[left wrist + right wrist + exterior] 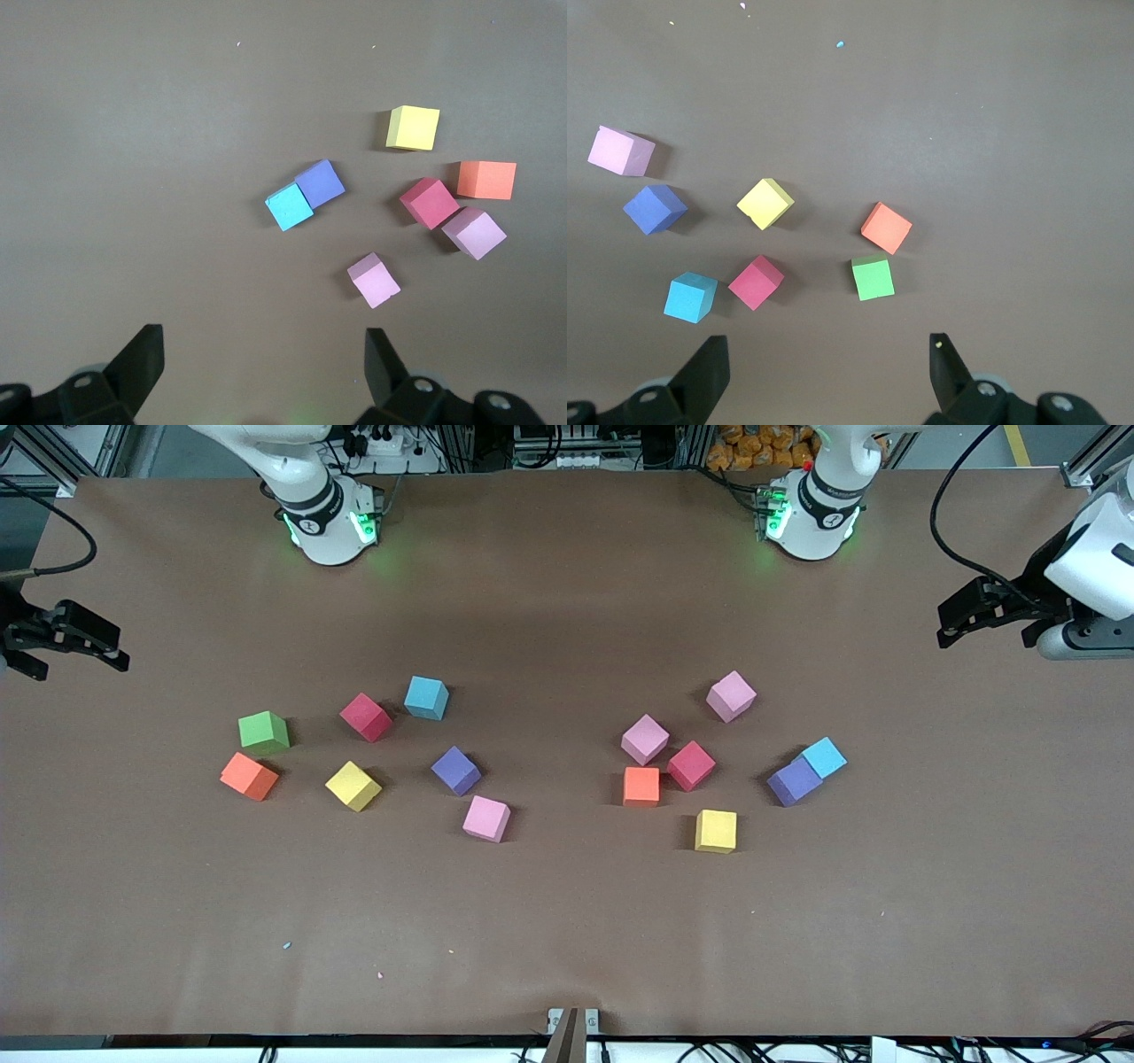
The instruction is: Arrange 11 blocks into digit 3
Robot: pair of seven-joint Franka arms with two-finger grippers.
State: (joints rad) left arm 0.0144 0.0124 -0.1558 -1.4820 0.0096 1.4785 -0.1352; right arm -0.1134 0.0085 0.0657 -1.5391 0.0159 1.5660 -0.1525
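Yellow block (pixel 716 831) lies nearest; both my end effectors, left (pixel 961 622) and right (pixel 75 646), wait spread, probably best to grab squarely.

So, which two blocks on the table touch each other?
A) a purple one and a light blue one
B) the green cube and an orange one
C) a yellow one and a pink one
A: the purple block sits against the light blue block, toward the left arm's end of the table.
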